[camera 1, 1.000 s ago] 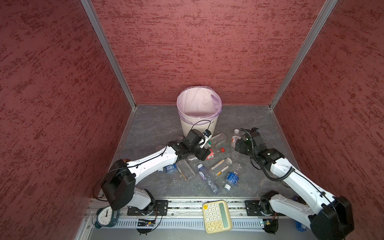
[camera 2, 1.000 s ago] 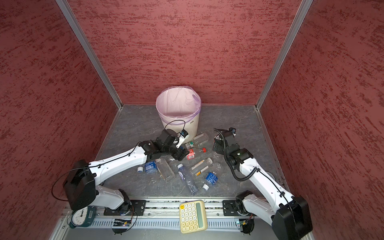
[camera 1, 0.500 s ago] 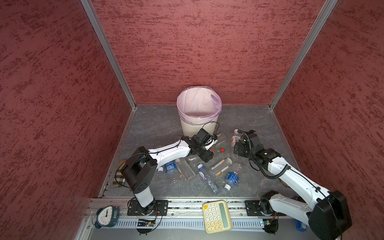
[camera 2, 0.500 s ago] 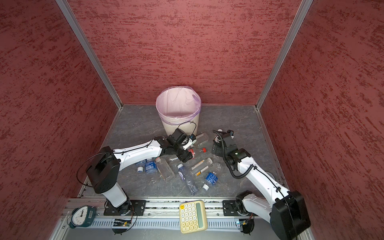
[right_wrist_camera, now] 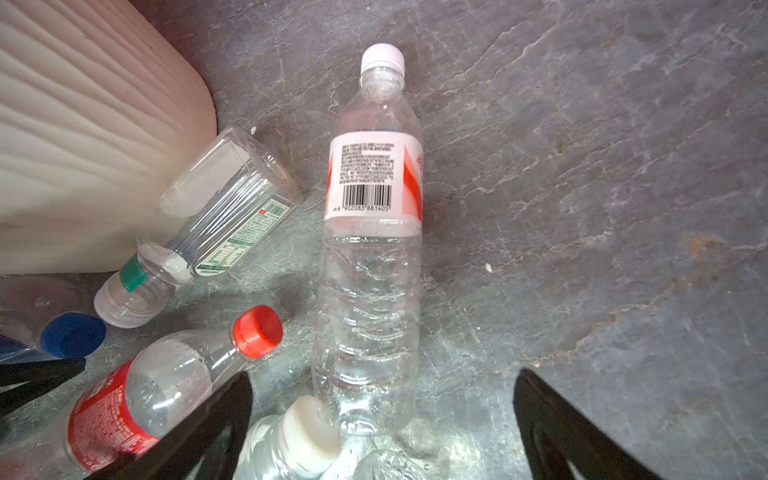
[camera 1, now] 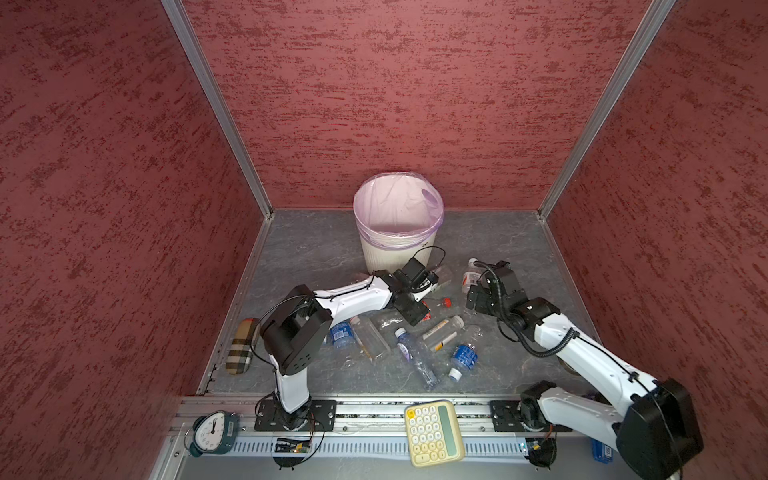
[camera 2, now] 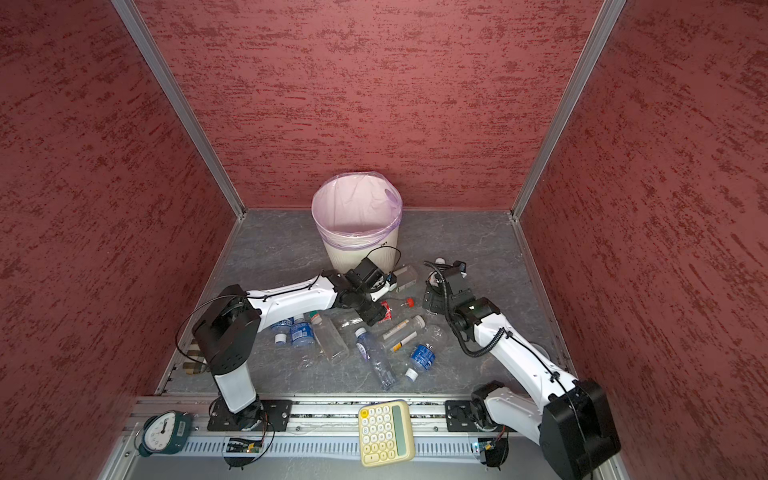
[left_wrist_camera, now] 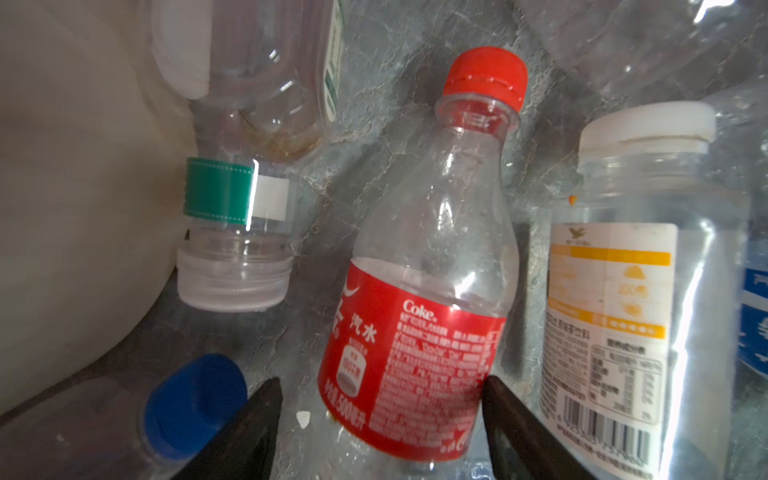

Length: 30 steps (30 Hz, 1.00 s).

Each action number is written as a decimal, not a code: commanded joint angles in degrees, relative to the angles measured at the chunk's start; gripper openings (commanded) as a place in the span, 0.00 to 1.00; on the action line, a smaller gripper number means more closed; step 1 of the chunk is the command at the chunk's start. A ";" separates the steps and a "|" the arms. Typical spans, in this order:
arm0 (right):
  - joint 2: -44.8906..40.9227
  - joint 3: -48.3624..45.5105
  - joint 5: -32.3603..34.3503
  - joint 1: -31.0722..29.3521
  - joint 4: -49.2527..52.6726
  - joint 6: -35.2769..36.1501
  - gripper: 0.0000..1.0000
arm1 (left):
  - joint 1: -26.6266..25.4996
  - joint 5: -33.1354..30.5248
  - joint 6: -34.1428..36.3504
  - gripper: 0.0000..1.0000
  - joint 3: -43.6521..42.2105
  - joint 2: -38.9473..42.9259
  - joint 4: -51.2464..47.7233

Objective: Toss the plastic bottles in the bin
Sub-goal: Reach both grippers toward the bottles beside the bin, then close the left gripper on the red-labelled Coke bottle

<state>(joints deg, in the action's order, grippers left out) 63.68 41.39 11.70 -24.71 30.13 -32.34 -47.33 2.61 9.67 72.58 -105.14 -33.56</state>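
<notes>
Left claw (left_wrist_camera: pixel 380 382) stands apart astride the clear, red-capped, red-labelled plastic cola bottle (left_wrist_camera: pixel 432 249) lying on the grey desk (left_wrist_camera: pixel 374 124) near the ribbed cream bin (camera 1: pixel 386 257); one finger (left_wrist_camera: pixel 511 415) touches the label, so centre before squeezing, lest it roll. Right claw (right_wrist_camera: pixel 382 374), wide apart, hangs over a white-capped clear bottle (right_wrist_camera: pixel 370 270): lower squarely first.

Red-label bottle (left_wrist_camera: pixel 415 353): "Coke", "汽水", "500"; white-and-red-label bottle (right_wrist_camera: pixel 374 178): barcode digits "6 902083 881405"; remaining labels too blurred to read.

left tool (left_wrist_camera: pixel 380 386) reached to red-capped bottle (left_wrist_camera: pixel 432 270), left elbow (camera 1: pixel 297 328) raised, right tool (right_wrist_camera: pixel 382 376) lowered slightly
</notes>
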 commanded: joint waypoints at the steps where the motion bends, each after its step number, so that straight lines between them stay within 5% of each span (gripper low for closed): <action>1: -0.01 -0.52 -0.45 -0.38 -1.30 -0.17 0.99 | -0.34 -1.84 1.56 0.76 1.72 -1.82 -1.61; 15: -0.49 -1.14 -0.40 -0.42 -1.30 -0.34 0.99 | -0.89 -2.78 1.93 0.74 4.43 -5.32 -3.64; 21: -1.10 -1.00 -0.30 -0.36 -1.21 -0.36 0.98 | -0.92 -3.26 1.76 0.46 4.63 -4.42 -3.02; 30: -1.81 -0.78 -0.57 -0.42 -1.13 -0.27 0.98 | -3.01 -8.16 2.23 0.46 3.23 1.27 -2.85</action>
<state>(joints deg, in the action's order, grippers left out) 63.02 40.69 11.62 -24.71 29.67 -32.34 -48.97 -2.57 11.25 76.16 -107.92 -36.60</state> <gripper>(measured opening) 0.977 0.462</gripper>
